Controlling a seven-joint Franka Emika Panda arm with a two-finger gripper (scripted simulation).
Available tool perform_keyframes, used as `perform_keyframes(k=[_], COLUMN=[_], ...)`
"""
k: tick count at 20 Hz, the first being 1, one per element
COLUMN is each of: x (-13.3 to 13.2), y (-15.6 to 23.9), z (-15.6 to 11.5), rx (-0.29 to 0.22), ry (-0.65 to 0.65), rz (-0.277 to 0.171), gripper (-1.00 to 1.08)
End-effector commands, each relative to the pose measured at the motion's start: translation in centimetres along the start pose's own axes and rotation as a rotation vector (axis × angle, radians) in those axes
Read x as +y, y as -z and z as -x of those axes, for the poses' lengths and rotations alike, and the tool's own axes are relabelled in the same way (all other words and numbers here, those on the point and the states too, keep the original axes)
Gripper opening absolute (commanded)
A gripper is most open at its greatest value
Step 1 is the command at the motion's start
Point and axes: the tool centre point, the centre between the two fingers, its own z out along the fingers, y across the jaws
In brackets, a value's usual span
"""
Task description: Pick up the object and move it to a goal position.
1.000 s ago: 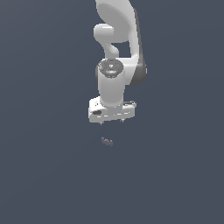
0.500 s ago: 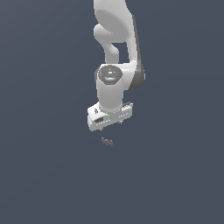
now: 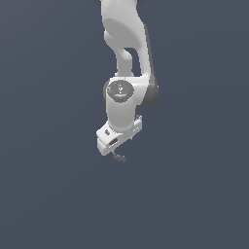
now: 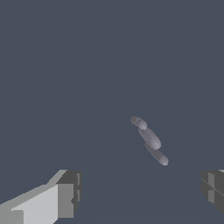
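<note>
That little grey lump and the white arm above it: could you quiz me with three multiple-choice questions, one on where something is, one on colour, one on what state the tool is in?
1. In the exterior view, where is the object?
A. just below the tool
B. far off at the view's right
C. on top of the arm

2. What colour is the object?
A. bright red
B. dark grey with lighter patches
C. yellow

3. How is the tool in the wrist view?
A. shut on the object
B. open, with the fingers wide apart
C. out of sight

Answers: 1 A, the lump sits right under the white tool. 2 B, the wrist view shows grey. 3 B, the lump lies untouched beyond the gap between them.
</note>
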Motion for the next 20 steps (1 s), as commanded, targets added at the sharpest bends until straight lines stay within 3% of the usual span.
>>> perform_keyframes(k=[1, 12, 20], x=[0.4, 1.8, 2.5], y=[-0.4, -1.9, -2.5], z=[-0.2, -0.8, -1.1], rx=[0.001, 0.007, 0.012], ry=[0.070, 0.359, 0.490], rz=[0.001, 0.005, 0.008], gripper=[1.00, 1.00, 1.00])
